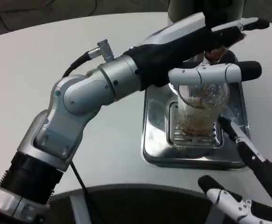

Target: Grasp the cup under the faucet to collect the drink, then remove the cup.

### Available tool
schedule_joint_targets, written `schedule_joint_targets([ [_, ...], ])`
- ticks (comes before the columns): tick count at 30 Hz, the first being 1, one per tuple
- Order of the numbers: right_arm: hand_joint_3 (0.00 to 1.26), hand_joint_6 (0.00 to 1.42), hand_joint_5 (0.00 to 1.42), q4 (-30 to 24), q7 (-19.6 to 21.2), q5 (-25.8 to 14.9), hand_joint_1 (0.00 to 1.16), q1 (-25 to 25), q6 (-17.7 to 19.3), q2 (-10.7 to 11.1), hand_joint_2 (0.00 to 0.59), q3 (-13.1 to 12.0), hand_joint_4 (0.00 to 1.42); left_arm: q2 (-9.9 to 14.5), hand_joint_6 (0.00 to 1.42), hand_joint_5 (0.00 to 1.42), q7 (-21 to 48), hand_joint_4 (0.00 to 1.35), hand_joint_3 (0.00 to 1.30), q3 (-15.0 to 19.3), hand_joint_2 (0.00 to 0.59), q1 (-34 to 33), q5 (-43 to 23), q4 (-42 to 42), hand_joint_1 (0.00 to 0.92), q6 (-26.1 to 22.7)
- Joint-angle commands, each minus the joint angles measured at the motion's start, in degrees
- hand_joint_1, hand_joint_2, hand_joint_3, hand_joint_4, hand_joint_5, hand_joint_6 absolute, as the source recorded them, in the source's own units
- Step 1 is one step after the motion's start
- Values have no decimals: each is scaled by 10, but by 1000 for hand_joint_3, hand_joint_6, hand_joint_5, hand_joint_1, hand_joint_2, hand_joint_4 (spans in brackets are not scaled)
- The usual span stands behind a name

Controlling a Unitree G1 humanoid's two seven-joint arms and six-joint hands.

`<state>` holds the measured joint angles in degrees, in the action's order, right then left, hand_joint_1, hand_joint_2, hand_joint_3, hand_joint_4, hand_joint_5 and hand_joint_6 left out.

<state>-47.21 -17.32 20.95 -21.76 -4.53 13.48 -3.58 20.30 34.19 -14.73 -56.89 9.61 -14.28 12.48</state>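
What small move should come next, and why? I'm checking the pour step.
Probably hold the left hand steady a moment longer. It is above the ribbed clear cup on the metal drip tray, and brown drink sits only low in the cup. The right hand is moving nearby, open.

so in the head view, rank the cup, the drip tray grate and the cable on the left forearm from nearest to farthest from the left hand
1. Cup: directly under the left hand.
2. Drip tray grate: below the cup, in the steel tray.
3. Cable: far back along the forearm, picture left.
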Motion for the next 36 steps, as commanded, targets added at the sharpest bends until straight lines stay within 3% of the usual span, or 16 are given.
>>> schedule_joint_targets([
  [1, 0, 0, 26, 18, 25, -2, 507, 20, -18, -17, 277, 6, 2, 10, 93, 70, 15, 0, 76, -14, 96, 16, 19, -9, 0, -5],
  [11, 0, 0, 38, 76, 76, 7, 544, 75, -34, -34, 274, 18, 2, 13, 92, 63, 18, 0, 76, -13, 98, 17, 18, 2, 0, -7],
  [20, 0, 0, 57, 143, 123, 0, 571, 135, -12, -41, 259, 15, 30, 13, 95, 72, 18, 0, 76, -15, 99, 13, 18, 0, 0, -5],
  [26, 0, 0, 73, 215, 126, -45, 589, 188, 31, -26, 238, -2, 44, 14, 99, 75, 18, 0, 76, -14, 103, 14, 17, 3, 0, -4],
  [34, 0, 0, 86, 280, 124, -77, 612, 224, 71, -8, 225, -6, 44, 17, 106, 84, 17, 0, 83, -12, 104, 17, 15, 8, 0, -5],
  [36, 0, 0, 110, 291, 125, -82, 668, 230, 75, -7, 218, -7, 54, 18, 107, 85, 17, 0, 84, -11, 104, 18, 15, 10, 0, -4],
])
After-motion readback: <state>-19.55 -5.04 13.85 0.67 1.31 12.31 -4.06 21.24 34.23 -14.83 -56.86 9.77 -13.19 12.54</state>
